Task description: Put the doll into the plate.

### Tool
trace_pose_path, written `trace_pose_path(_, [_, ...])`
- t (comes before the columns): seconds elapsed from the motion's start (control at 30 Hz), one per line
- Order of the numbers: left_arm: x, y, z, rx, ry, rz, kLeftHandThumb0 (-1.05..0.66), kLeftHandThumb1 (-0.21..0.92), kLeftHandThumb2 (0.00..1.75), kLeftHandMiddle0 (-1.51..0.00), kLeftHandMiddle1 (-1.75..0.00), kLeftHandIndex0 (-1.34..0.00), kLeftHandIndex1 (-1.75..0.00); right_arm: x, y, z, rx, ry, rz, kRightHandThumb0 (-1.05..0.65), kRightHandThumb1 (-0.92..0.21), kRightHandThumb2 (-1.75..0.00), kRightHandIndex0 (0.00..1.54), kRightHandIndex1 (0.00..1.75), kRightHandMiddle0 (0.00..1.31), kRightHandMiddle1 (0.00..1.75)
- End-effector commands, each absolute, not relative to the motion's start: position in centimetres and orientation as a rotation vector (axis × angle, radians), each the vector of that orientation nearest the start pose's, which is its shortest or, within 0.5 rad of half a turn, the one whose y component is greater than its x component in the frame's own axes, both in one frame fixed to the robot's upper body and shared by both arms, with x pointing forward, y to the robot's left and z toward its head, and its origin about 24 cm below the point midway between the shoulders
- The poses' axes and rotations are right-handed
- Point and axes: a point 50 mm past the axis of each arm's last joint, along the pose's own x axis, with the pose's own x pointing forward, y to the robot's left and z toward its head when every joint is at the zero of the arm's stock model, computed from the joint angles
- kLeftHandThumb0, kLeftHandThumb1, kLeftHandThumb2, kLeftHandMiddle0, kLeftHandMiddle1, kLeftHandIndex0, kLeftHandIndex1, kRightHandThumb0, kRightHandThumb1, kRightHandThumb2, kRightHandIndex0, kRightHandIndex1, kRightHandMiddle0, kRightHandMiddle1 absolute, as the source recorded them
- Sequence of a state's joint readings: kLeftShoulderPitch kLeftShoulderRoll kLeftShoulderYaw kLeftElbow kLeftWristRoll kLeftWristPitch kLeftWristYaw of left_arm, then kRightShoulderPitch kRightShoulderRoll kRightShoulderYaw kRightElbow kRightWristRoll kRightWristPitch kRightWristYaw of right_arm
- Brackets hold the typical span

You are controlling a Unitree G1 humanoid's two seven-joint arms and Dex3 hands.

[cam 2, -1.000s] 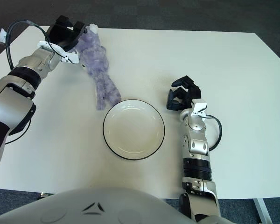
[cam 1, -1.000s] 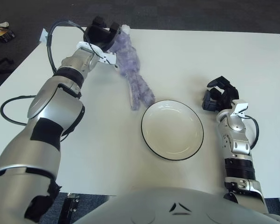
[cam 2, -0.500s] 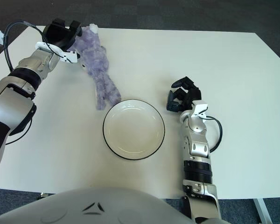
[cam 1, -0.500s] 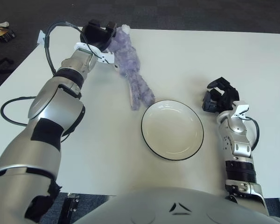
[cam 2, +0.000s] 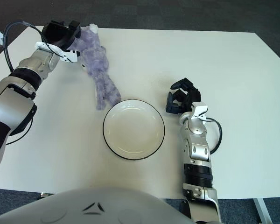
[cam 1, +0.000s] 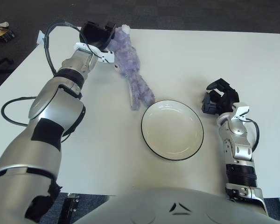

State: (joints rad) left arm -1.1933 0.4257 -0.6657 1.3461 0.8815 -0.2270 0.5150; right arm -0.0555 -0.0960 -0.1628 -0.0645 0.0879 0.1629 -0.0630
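A purple plush doll (cam 1: 131, 70) lies on the white table, head toward the far edge and legs pointing at the plate. The white plate with a dark rim (cam 1: 151, 138) sits in the table's middle and holds nothing. My left hand (cam 1: 99, 32) is at the far left, right beside the doll's head, its fingers mostly closed and touching the plush without closing round it. My right hand (cam 1: 218, 99) shows to the right of the plate, with its fingers curled and nothing in them.
A black cable (cam 1: 50, 44) loops off my left forearm near the table's far left corner. Dark floor lies beyond the table's far edge (cam 1: 200, 31). Bare tabletop spreads around the plate on the right and front.
My left hand has shifted slightly left and back beside the doll's head. The doll and plate have stayed put. My right hand has barely moved.
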Motion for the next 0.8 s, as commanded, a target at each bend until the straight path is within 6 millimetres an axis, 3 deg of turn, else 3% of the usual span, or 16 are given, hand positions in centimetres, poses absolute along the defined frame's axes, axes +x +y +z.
trace_pose_path(0.0, [41.6,17.6,15.9,1.747,-0.327,-0.007,-0.17,0.43,0.95,-0.31,-1.16,-0.13,-1.32,25.2,-20.5,3.8,-0.001,0.15,-0.211,-0.01,-0.08,-1.55,0.79,1.75,0.63,1.6])
trace_pose_path(0.1, [41.7,17.6,15.8,1.764,-0.278,-0.037,-0.23,0.31,1.07,-0.22,-0.99,-0.04,-1.22,25.1,-20.4,3.9,-0.005,0.148,-0.209,-0.01,-0.08,-1.54,0.79,1.75,0.63,1.6])
trace_pose_path(0.43, [41.8,17.7,15.3,1.823,-0.165,-0.1,-0.29,0.25,1.08,-0.11,-0.61,0.0,-0.84,25.0,-20.3,4.2,-0.008,0.143,-0.202,-0.01,-0.08,-1.54,0.79,1.75,0.65,1.58])
trace_pose_path(0.77, [41.8,17.8,14.9,1.841,-0.127,-0.111,-0.25,0.21,1.09,-0.09,-0.53,0.0,-0.75,24.9,-20.2,4.4,-0.009,0.141,-0.199,-0.01,-0.08,-1.54,0.79,1.75,0.65,1.58])
